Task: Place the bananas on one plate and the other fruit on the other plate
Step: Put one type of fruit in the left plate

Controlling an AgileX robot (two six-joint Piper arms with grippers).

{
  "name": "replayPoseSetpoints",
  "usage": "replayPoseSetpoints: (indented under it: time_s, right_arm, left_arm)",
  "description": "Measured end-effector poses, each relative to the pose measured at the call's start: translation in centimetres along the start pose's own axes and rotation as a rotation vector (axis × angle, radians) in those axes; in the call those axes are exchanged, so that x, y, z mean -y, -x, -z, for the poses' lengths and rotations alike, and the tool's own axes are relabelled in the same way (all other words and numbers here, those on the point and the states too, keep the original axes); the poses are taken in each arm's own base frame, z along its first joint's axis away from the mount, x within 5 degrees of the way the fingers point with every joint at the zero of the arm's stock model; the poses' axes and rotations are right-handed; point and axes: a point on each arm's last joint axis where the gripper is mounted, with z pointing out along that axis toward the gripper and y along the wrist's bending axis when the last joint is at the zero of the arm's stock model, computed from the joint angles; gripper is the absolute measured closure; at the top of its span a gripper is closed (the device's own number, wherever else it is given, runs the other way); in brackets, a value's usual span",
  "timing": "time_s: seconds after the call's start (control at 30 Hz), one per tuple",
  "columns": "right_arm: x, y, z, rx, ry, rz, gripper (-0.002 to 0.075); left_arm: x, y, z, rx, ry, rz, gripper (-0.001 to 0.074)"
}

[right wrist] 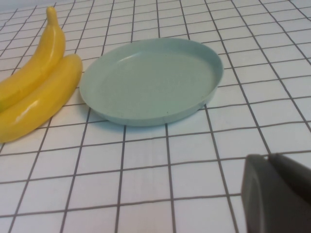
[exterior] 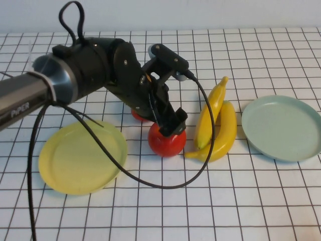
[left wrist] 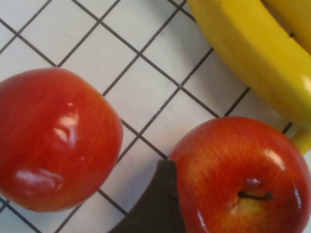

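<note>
Yellow, round and shallow-rimmed, the pale plate [exterior: 80, 159] lies at the left of the white gridded surface [exterior: 165, 211]. The left gripper [exterior: 169, 126] is lowered onto the near glossy red apple [exterior: 166, 141] (a second apple [exterior: 139, 115] sits behind); whether its fingers grip cannot be told. Two glossy yellow bananas [exterior: 216, 128] lie alongside, then the pale blue-green plate [exterior: 283, 128]. The right gripper [right wrist: 277, 194] is parked near that plate, shut and empty.
</note>
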Motion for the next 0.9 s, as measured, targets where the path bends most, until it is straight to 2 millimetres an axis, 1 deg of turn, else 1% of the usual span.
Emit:
replayPoseSetpoints:
  time_s: [0.13, 0.3, 0.53, 0.77, 0.83, 0.9]
  right_arm:
    - [0.0, 0.0, 0.0, 0.000, 0.000, 0.000, 0.0742]
    - [0.0, 0.0, 0.0, 0.000, 0.000, 0.000, 0.0742]
    - [0.0, 0.0, 0.0, 0.000, 0.000, 0.000, 0.0742]
    - [0.0, 0.0, 0.0, 0.000, 0.000, 0.000, 0.0742]
    - [0.0, 0.0, 0.0, 0.000, 0.000, 0.000, 0.0742]
    - [0.0, 0.0, 0.0, 0.000, 0.000, 0.000, 0.0742]
  left_arm:
    - [-0.2, -0.3, -1.5, -0.039, 0.001, 0.005, 0.0066]
    - [-0.2, -0.8, -2.7, -0.075, -0.009, 0.015, 0.0066]
    - [-0.4, -0.9, -3.3, -0.085, -0.006, 0.022, 0.0066]
    - [-0.4, -0.8, -3.6, -0.083, -0.002, 0.068, 0.0068]
    - [-0.5, -0.8, -3.6, -0.082, 0.005, 0.086, 0.0090]
    - [-0.5, -0.8, -3.6, -0.084, 0.008, 0.098, 0.0139]
